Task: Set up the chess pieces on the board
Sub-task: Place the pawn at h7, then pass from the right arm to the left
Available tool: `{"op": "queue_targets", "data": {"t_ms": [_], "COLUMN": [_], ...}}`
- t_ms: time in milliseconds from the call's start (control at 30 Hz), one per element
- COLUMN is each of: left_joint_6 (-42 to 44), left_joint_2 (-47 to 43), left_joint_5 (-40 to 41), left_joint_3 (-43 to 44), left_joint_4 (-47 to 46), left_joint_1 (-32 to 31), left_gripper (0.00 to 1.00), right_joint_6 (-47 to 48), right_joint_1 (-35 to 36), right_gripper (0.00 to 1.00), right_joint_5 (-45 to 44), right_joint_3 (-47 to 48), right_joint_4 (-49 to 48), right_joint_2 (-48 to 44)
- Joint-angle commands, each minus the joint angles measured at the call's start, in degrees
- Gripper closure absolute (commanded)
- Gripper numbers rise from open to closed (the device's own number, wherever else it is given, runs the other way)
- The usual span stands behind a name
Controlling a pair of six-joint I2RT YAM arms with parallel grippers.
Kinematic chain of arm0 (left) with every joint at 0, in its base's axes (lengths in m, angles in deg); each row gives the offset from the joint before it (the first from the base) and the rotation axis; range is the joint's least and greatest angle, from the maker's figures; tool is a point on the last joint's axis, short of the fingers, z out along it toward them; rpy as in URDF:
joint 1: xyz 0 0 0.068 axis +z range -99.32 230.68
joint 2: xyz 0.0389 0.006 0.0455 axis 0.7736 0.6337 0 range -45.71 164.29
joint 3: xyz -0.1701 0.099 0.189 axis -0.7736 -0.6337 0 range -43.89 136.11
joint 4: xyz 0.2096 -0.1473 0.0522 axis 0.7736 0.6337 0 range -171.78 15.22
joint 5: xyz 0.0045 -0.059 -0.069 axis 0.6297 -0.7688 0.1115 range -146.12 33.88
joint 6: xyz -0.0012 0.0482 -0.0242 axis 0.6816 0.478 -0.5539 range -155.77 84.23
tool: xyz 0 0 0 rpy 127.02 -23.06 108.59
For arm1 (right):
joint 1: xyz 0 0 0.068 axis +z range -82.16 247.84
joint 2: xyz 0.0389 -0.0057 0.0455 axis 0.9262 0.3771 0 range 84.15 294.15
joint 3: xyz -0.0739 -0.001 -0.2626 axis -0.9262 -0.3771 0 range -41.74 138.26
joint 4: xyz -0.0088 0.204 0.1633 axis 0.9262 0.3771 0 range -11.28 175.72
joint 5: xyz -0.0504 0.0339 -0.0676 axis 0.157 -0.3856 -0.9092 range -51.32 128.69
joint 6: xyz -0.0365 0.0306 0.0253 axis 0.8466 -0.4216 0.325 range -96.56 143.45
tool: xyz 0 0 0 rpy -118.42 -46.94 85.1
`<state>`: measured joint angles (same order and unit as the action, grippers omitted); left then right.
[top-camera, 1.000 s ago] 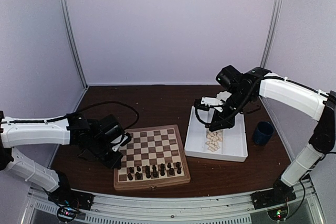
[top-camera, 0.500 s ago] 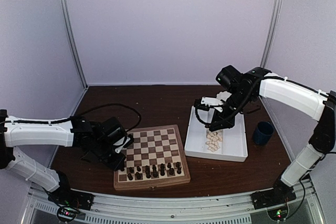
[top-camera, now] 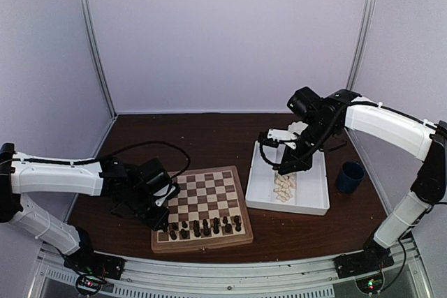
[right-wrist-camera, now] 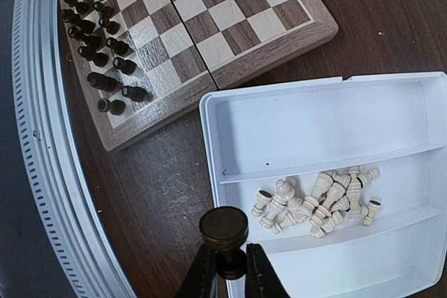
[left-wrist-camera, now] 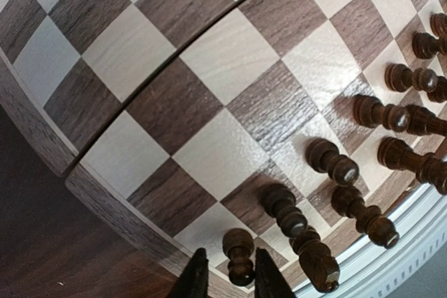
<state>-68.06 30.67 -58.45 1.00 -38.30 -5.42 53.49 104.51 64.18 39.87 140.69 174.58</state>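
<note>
The board point(top-camera: 209, 190) lies front and centre, with dark chess pieces point(top-camera: 202, 227) standing in its two nearest rows. My left gripper point(top-camera: 162, 222) is low over the board's near-left corner. In the left wrist view it point(left-wrist-camera: 229, 256) is slightly open, one finger on each side of a dark pawn point(left-wrist-camera: 239, 259) that stands on its square with thin gaps beside it. My right gripper point(right-wrist-camera: 225, 256) hovers over the white tray, shut on a dark piece point(right-wrist-camera: 223, 228) whose round base faces the camera. Cream pieces point(right-wrist-camera: 318, 200) lie heaped in the tray's middle compartment.
A blue cup point(top-camera: 349, 176) stands to the right of the tray point(top-camera: 311, 190). A black cable point(top-camera: 150, 141) loops over the table behind the left arm. A metal rail point(top-camera: 230, 277) runs along the near edge, close to the board's front.
The left gripper slid right to the board's near-left corner and its jaws eased apart around the pawn. The right arm and its piece have not moved.
</note>
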Motion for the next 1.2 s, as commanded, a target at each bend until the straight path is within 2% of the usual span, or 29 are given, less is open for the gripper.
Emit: {"op": "queue_targets", "data": {"t_ms": [0,200,500,600,767,833,933,1033,1167], "left_joint_6": [-0.1,0.4,1.8,1.9,3.4,4.1,3.5,-0.8,-9.1], "left_joint_2": [-0.6,-1.7,-0.1,-2.5,-5.8,-3.7,2.4,8.4,12.8], "left_joint_5": [1.1,3.4,2.4,3.2,5.2,2.5,-7.2,-16.7,-27.3], "left_joint_3": [0.3,2.4,4.3,6.3,14.6,18.8,26.1,28.7,27.7], "left_joint_4": [0.4,3.0,3.8,2.9,-5.8,-10.4,-15.9,-24.4,-36.6], "left_joint_1": [-0.3,-0.3,-0.3,-0.4,-0.3,-0.1,0.6,2.4,4.4], "left_gripper": [0.72,0.66,0.66,0.65,0.47,0.41,0.38,0.39,0.45], "right_joint_6": [0.0,0.0,0.0,0.4,2.1,2.5,2.9,3.1,3.0], "right_joint_1": [0.1,0.1,0.1,0.1,0.7,1.6,3.7,5.7,7.6], "right_gripper": [0.86,0.86,0.86,0.86,0.85,0.85,0.85,0.85,0.85], "right_joint_5": [-0.4,-0.5,-0.7,-0.7,3.4,5.0,5.4,5.1,5.7], "right_joint_3": [0.5,0.6,0.3,0.4,3.6,6.0,9.6,13.5,16.7], "right_joint_4": [-0.2,-0.2,-0.3,-0.1,2.2,3.5,4.7,5.9,6.5], "right_joint_2": [0.1,-0.2,-0.7,-1.2,-1.0,-0.3,1.0,2.6,4.0]}}
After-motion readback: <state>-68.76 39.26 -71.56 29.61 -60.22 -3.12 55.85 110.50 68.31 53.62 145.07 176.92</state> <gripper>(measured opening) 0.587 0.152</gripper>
